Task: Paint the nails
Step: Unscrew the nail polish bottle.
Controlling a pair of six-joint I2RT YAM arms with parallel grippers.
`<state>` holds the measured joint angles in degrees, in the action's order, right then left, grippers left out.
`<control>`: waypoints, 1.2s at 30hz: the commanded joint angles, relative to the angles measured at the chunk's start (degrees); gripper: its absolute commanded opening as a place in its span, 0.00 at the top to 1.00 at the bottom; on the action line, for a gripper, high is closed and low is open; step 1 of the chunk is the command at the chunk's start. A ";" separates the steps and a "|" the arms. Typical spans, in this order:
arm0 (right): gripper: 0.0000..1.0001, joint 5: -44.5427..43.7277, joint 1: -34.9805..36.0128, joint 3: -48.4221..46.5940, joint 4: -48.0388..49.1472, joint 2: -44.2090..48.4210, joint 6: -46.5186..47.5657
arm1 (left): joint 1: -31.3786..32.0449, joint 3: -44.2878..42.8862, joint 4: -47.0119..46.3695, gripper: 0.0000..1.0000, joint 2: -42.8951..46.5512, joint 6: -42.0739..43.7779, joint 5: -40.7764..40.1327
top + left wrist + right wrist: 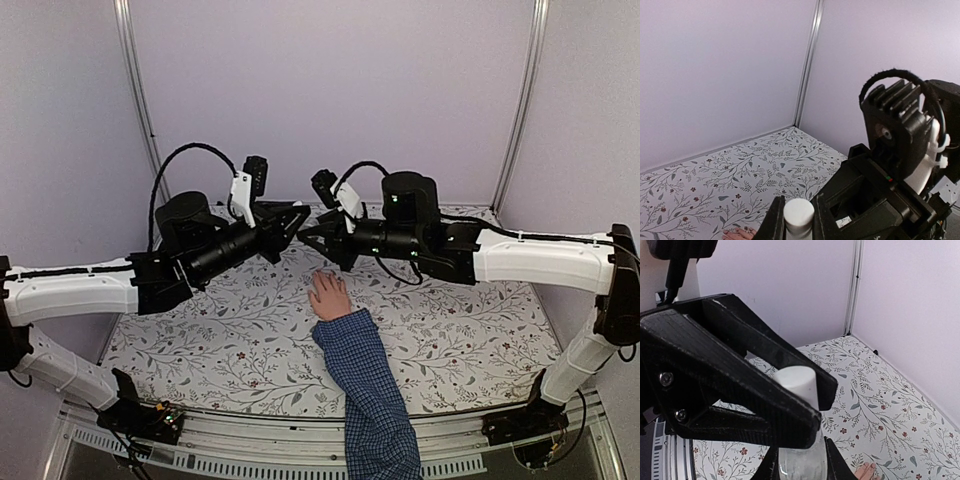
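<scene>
A pale hand (328, 296) lies flat on the flowered table, ending a blue checked sleeve (370, 390). Its nails are too small to make out; fingertips show in the left wrist view (737, 233) and the right wrist view (867, 473). My two grippers meet in the air above and behind the hand. My left gripper (296, 222) (797, 222) is shut on the white cap (799, 214) (797, 382) of a small bottle. My right gripper (310, 233) (801, 469) is shut on the bottle's clear glass body (800, 460) below the cap.
The table cover (460, 320) has a grey leaf and flower print. Lilac walls close the back and both sides, with metal corner posts (135, 90). The sleeve reaches in over the near edge between the arm bases.
</scene>
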<state>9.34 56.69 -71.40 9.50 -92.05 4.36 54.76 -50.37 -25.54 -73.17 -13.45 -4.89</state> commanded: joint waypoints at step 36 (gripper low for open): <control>1.00 32.32 0.97 4.18 5.46 6.66 -0.49 | -7.03 0.10 5.75 0.35 11.18 10.95 44.90</control>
<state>30.28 57.67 -67.31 12.62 -87.48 3.70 48.47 -50.02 -19.25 -61.89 -5.52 26.63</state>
